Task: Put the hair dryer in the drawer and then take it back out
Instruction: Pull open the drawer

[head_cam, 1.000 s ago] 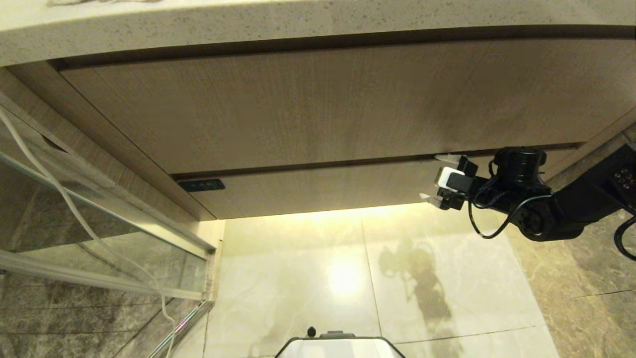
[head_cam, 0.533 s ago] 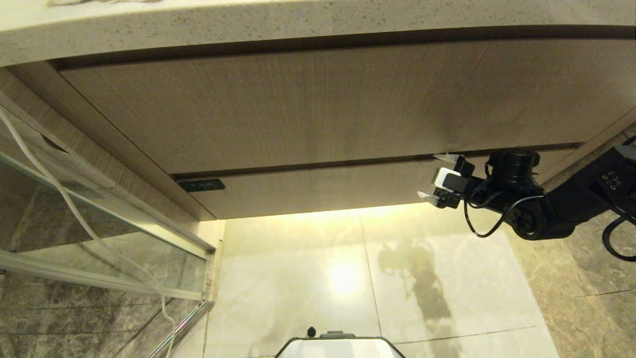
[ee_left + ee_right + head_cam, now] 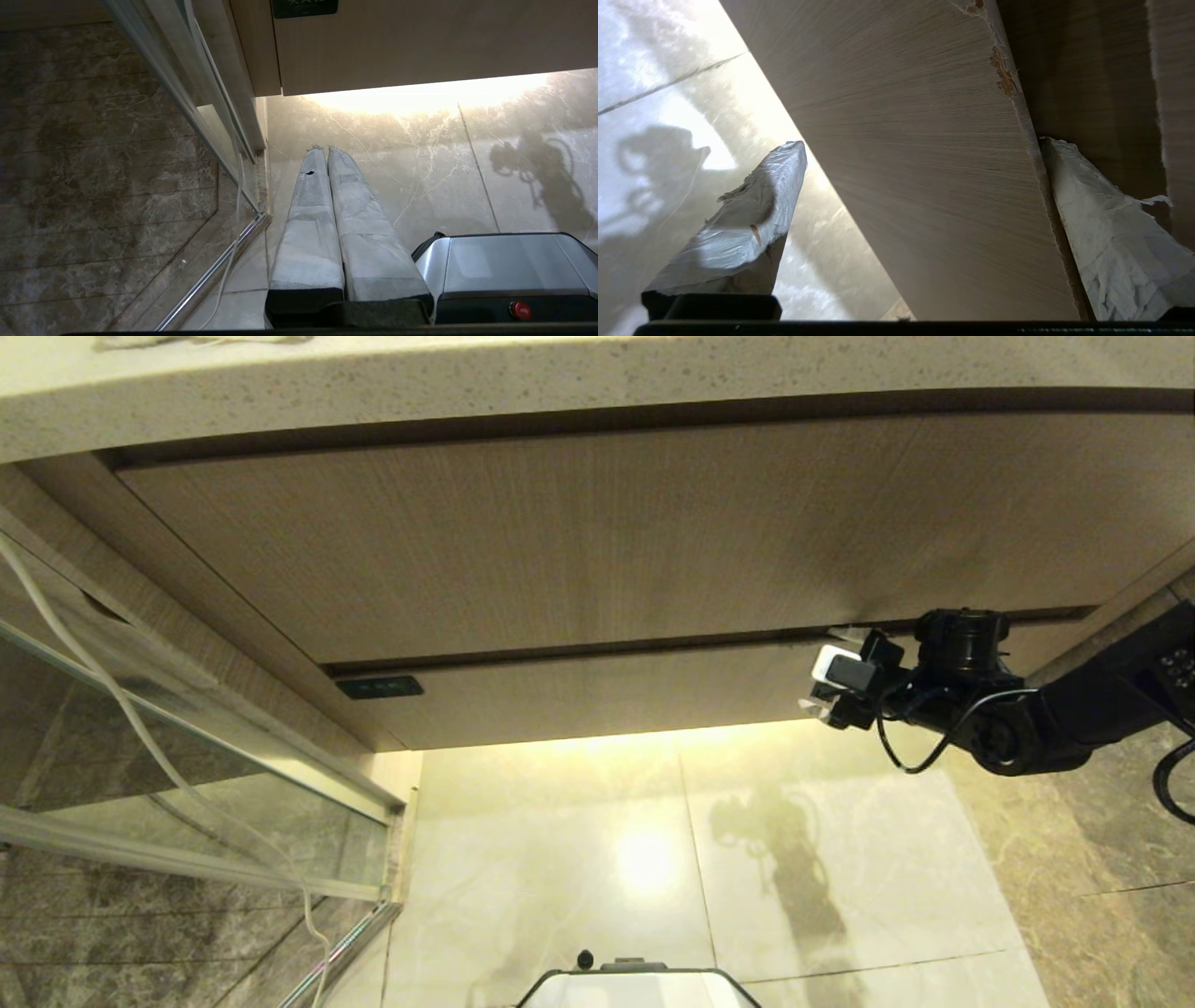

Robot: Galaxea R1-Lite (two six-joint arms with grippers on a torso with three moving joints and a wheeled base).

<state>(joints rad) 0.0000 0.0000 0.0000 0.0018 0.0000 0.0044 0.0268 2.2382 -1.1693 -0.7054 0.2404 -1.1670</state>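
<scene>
Head view: drawer (image 3: 597,695) closed at centre, black tag (image 3: 378,687) at left; right gripper (image 3: 826,672) at its right end, jaws wide. Left wrist: left gripper (image 3: 327,154) fingers together over floor (image 3: 420,158). Right wrist: fingers (image 3: 756,214) straddle drawer front (image 3: 924,163). Hair dryer unseen.

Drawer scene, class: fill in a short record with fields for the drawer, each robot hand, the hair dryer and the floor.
drawer: narrow wood-grain front, shut, black tag at its left end
panel above: taller wood-grain front, under a speckled stone counter
right hand: open at the drawer's right end, one finger in the gap above the front, the other below its bottom edge
left hand: shut, holding nothing, pointing at the floor
hair dryer: not in view
floor: pale glossy tiles, lit from under the drawer
</scene>
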